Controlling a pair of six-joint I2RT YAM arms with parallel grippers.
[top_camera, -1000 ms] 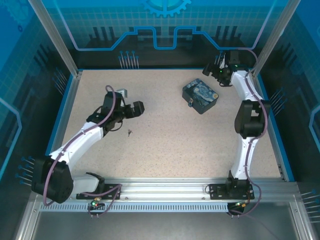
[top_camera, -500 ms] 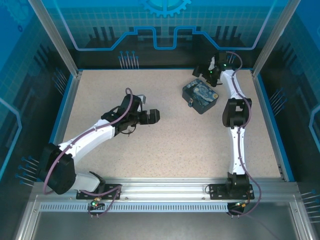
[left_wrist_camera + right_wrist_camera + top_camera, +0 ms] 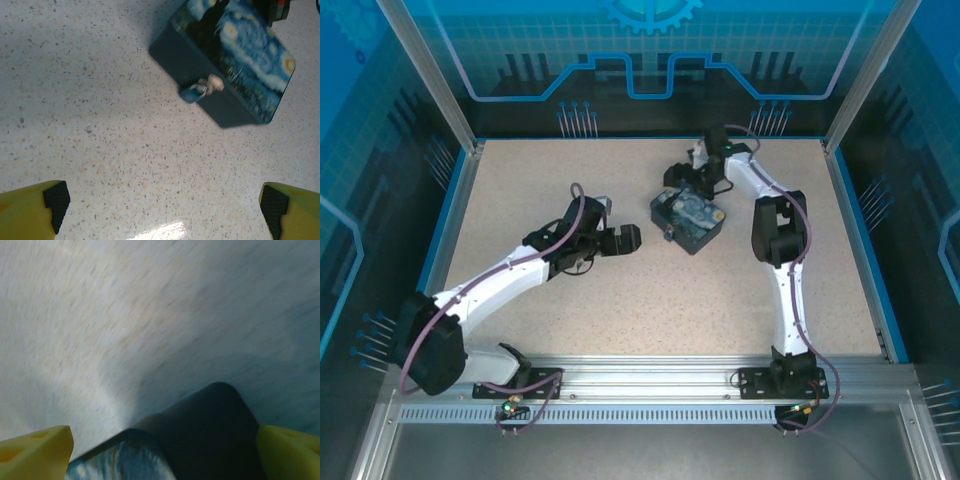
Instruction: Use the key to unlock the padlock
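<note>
Bracketing the box (image 3: 688, 212) just right of centre in the overhead frame, your right gripper (image 3: 162, 452) has its fingers apart round one corner (likely to steady it), while your left gripper (image 3: 162, 205), wide open, faces the side with the small pale fitting (image 3: 209, 85).

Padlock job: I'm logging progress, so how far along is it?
Done: the box has been shifted toward the middle of the table. In hand: the right claw stands open over the far end of the box, a finger on either side. The left claw hangs open and empty, facing it. Left: picking up the key, inserting it and turning it.
</note>
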